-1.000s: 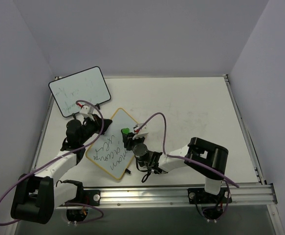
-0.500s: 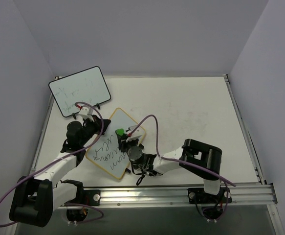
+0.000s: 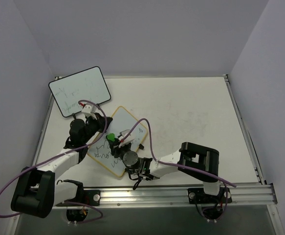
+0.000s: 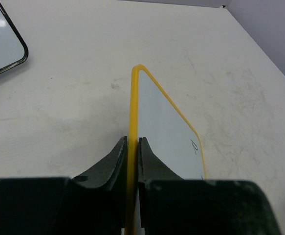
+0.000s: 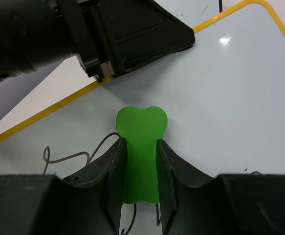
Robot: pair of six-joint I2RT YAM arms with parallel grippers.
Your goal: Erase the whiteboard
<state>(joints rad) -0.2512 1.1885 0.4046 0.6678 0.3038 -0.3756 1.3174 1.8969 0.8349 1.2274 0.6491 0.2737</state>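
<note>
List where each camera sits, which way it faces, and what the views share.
Top external: above and behind the bases, looking down on the table; both arms show.
Left wrist: looks along the whiteboard frame; left gripper clamps it.
Right wrist: looks down on the board face; right gripper holds a green eraser.
Shared: all three show the whiteboard; the right wrist view also shows the left gripper.

Black-framed whiteboard [image 3: 79, 91], faintly marked, at the far-left corner, scuffed white table [image 3: 191, 110], metal rail [image 3: 157, 195]
</note>
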